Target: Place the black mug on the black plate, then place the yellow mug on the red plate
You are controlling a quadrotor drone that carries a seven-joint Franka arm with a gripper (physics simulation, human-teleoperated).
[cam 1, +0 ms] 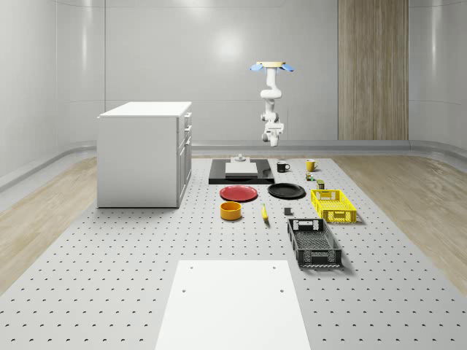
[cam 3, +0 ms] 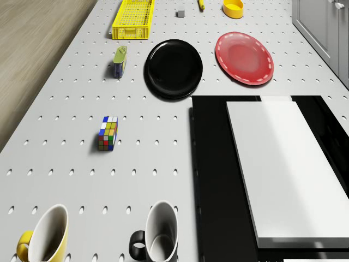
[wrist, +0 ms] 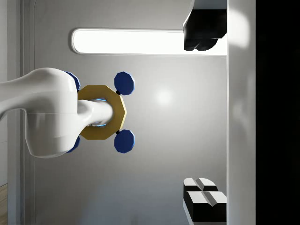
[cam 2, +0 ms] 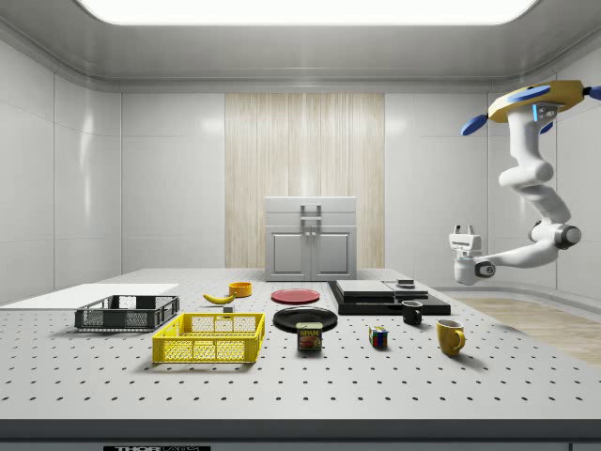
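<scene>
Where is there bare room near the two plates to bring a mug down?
Both the black plate and the red plate lie bare. Open board runs between the black plate and the Rubik's cube. It is tighter where the can flanks the black plate and the black platform borders both plates.

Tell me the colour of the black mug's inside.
White inside the black mug, clearest in the drone view.
</scene>
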